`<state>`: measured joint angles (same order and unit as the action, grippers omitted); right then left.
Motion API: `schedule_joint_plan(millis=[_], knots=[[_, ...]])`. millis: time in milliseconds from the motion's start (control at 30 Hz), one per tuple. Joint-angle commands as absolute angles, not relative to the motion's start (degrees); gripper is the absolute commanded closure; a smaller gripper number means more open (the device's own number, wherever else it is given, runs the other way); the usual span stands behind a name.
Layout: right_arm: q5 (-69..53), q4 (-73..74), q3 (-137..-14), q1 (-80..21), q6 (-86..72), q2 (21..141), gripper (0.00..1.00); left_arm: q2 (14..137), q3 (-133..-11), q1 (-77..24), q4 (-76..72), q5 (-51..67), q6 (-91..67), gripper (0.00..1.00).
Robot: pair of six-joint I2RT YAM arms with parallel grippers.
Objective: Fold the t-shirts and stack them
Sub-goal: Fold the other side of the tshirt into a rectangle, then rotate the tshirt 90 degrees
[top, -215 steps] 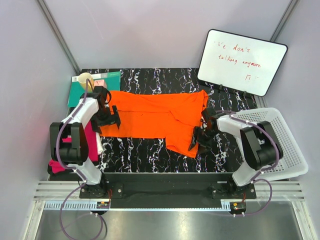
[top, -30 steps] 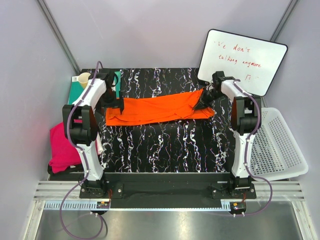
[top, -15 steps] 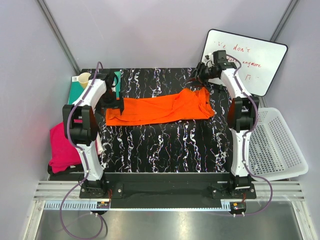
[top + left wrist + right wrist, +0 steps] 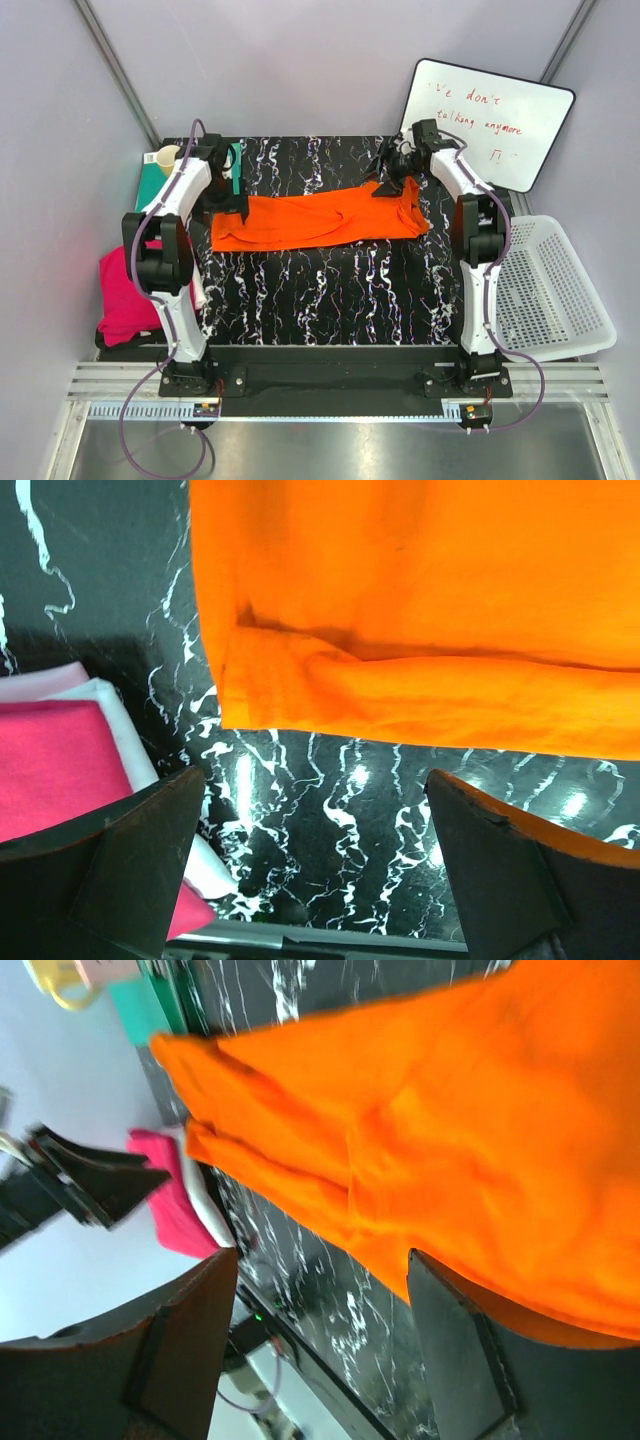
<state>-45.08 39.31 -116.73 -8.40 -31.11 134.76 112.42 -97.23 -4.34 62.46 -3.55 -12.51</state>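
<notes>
A magenta-pink soft cloth t-shirt (image 4: 122, 298) is seen folded at the left edge of the black white-veined counter (image 4: 330, 300), part of it apparently hanging beyond that edge. Behind it a yellow mug (image 4: 168, 158) rests on a flat teal-green mat (image 4: 150, 188). The left jaws are held wide apart above the counter, just beside the left end of the bright orange cloth t-shirt (image 4: 315, 220), with nothing between them. That shirt is laid as a long folded band across the far half of the counter, its left end layered and its right end rumpled. The right jaws are likewise held apart, empty, just over that rumpled right end. A white perforated plastic basket (image 4: 560, 290) sits at the far right. It is judged that a careless pinch could take only the top layer and pull the fold open, that the rumpled end could be folded in crooked, and that the pink shirt could slide off the edge if dragged.
</notes>
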Motion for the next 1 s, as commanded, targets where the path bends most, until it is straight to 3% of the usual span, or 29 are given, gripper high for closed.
schedule_joint_plan(millis=[0, 33, 67, 100, 133, 167, 300, 567, 967], knots=[[-41.2, 46.1, -114.7, -12.1, -22.6, 126.8, 0.25, 111.0, -99.7, -5.7, 59.7, -0.9, -10.6, 0.03], [-36.9, 48.0, -114.3, -12.8, -21.4, 126.7, 0.25, 111.8, -101.1, -5.9, 59.8, -0.9, -10.5, 0.05], [-35.0, 50.5, -113.9, -14.1, -20.1, 126.7, 0.32, 113.3, -101.9, -6.4, 59.9, -1.0, -10.5, 0.23], [-33.2, 51.4, -113.5, -14.5, -19.8, 126.6, 0.42, 114.1, -102.5, -6.7, 60.3, -0.8, -10.2, 0.51], [-30.3, 52.2, -112.6, -14.9, -19.5, 126.5, 0.65, 114.9, -104.0, -7.2, 60.5, -1.1, -10.2, 0.83], [-27.9, 53.9, -112.3, -15.6, -19.4, 126.5, 1.00, 116.4, -104.8, -7.5, 60.7, -1.9, -10.3, 1.00], [-16.7, 58.0, -111.9, -16.1, -19.2, 128.0, 1.00, 121.5, -109.7, -8.2, 61.6, -3.4, -10.8, 1.00], [-10.6, 60.5, -112.8, -16.0, -19.7, 131.0, 1.00, 135.6, -126.4, -9.0, 67.9, -7.3, -11.1, 1.00], [-6.4, 63.6, -124.1, -17.6, -16.9, 141.0, 1.00, 138.2, -121.7, -9.0, 72.4, -9.0, -12.7, 1.00]])
